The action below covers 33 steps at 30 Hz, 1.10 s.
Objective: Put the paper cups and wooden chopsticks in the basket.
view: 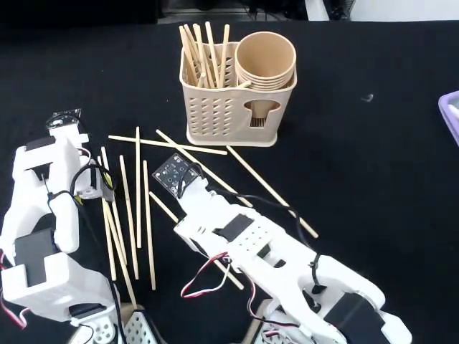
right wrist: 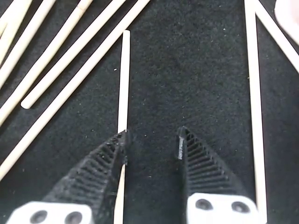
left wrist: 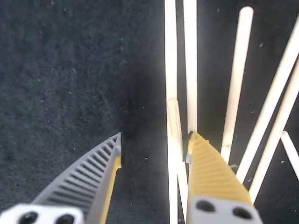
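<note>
The left arm's fingers (left wrist: 88,175) are spread wide, with nothing pinched between them. One is grey and ribbed; the other has a yellow face. They hang low over the black bench (view: 373,179). A chopstick (left wrist: 170,46) runs lengthwise inside the gap, close to the yellow-faced finger. A second chopstick (left wrist: 190,56) beside it passes out of sight under that finger's tip. More sticks lie slanted just past the yellow finger, and the grey finger has bare cloth on its far side.

The right arm's fingers (right wrist: 93,172) are black and ribbed. They are parted too and grip nothing. One tip sits over a thin chopstick (right wrist: 124,79) that points straight away from it. A longer stick (right wrist: 253,93) lies outside the other finger, apart from it.

From above, the left arm (view: 43,215) stands at the near left of the bench, its wrist bent over a bundle of loose chopsticks (view: 149,229). These lie roughly parallel, and one crosses them flat near the basket. The right arm (view: 244,244) stretches from the near edge toward the middle, with its wrist board among the scattered sticks.

The basket (view: 215,115) stands upright beyond both arms. It is beige, with slotted walls. One half holds a sheaf of chopsticks (view: 204,50) standing on end, and the other holds a nested stack of paper cups (view: 265,57), mouth up. A purple rim (view: 450,115) shows at the far right edge.
</note>
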Tool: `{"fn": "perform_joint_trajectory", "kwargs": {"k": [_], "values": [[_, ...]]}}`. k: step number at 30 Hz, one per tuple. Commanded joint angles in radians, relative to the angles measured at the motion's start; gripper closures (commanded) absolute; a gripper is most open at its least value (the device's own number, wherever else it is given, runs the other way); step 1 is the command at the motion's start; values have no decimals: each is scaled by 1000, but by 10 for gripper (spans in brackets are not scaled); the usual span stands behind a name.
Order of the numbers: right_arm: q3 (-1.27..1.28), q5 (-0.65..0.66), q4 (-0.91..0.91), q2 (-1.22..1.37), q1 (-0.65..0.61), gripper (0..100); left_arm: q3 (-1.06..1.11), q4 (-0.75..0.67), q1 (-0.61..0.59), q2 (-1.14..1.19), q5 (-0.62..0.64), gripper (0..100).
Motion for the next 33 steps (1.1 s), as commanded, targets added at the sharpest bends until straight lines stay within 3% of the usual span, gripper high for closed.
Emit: {"fn": "perform_joint_trajectory", "kwargs": {"k": [1, 8, 15, 28, 33], "values": [[-59, 8, 5, 1, -12, 832, 41, -97, -7, -38, -5, 766], [-59, 8, 5, 1, -12, 832, 107, -203, -8, -38, -3, 770], [-59, 8, 5, 1, -12, 832, 107, -199, -2, -38, -3, 972], [-59, 8, 5, 1, -12, 832, 53, -201, -2, -38, -2, 970], [-58, 8, 5, 1, -12, 832, -74, -201, 13, -38, 78, 970]]}}
